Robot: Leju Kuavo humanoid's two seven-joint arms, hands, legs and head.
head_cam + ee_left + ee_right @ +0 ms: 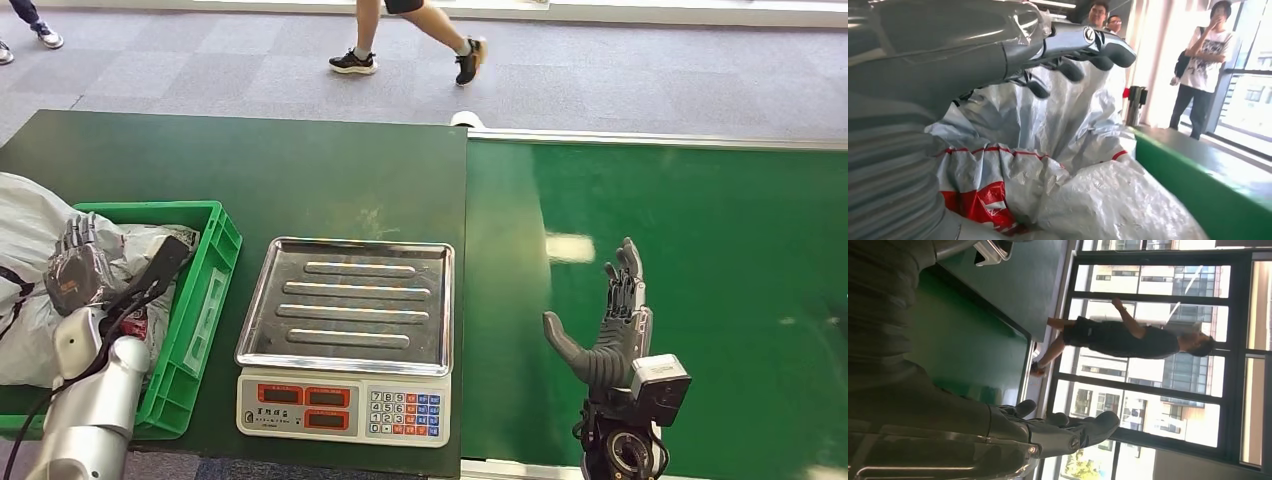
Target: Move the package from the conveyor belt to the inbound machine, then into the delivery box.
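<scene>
A pile of crumpled grey-white packages (pixel 30 225) with red print fills the green delivery box (pixel 207 285) at the left of the dark table. My left hand (pixel 75 265) lies over the top package, fingers stretched out and gripping nothing. In the left wrist view its fingers (pixel 1098 45) hover just above the silver plastic package (pixel 1098 200). The inbound machine, a scale with a bare steel tray (pixel 345 300), stands in the middle. My right hand (pixel 612 325) is held edge-up over the green conveyor belt (pixel 700 250), fingers straight, thumb apart, nothing in it.
The scale's keypad and red displays (pixel 345 405) face the table's front edge. A person's legs (pixel 410 40) cross the carpet behind the table. Other people (pixel 1203 65) stand beyond the box's green wall (pixel 1198 190). In the right wrist view a person (pixel 1128 335) walks past tall windows.
</scene>
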